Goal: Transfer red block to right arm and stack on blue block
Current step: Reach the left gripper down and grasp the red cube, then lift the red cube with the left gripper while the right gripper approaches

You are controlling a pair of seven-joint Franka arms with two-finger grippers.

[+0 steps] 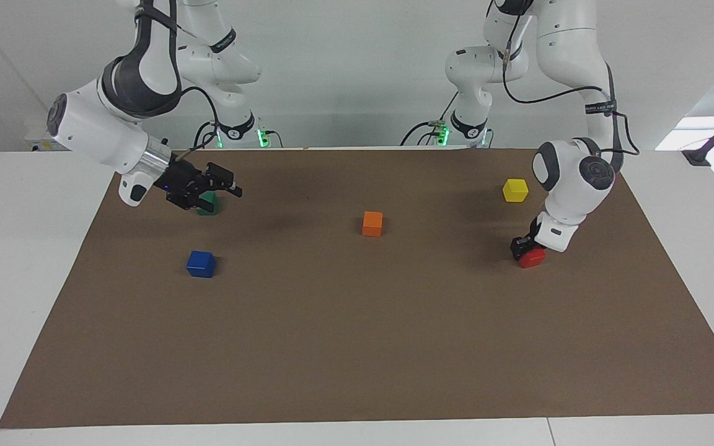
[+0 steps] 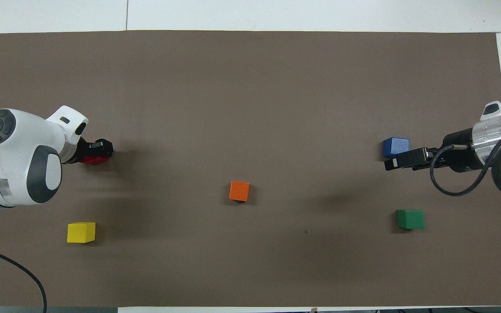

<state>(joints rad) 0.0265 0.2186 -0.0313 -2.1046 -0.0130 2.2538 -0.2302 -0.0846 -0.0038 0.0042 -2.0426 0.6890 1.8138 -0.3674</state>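
From my seat, the yellow block and green block sit lowest in the overhead frame, nearest the robots, one toward each end of the brown mat. The orange block lies mid-frame with bare mat all round it. Higher up, at centre-left of the overhead frame, the left gripper is down on the red block, fingers closing around its sides — the block sits on the mat, well in from the edge. Most of the cube is hidden under the black fingers in the overhead frame; only a red sliver shows. At centre-right, the right gripper hangs in the air with its jaws spread, holding nothing. In the facing frame it covers part of the green block; from above it overlaps a corner of the blue block. About the upper third of the overhead frame is open mat — plenty of room.
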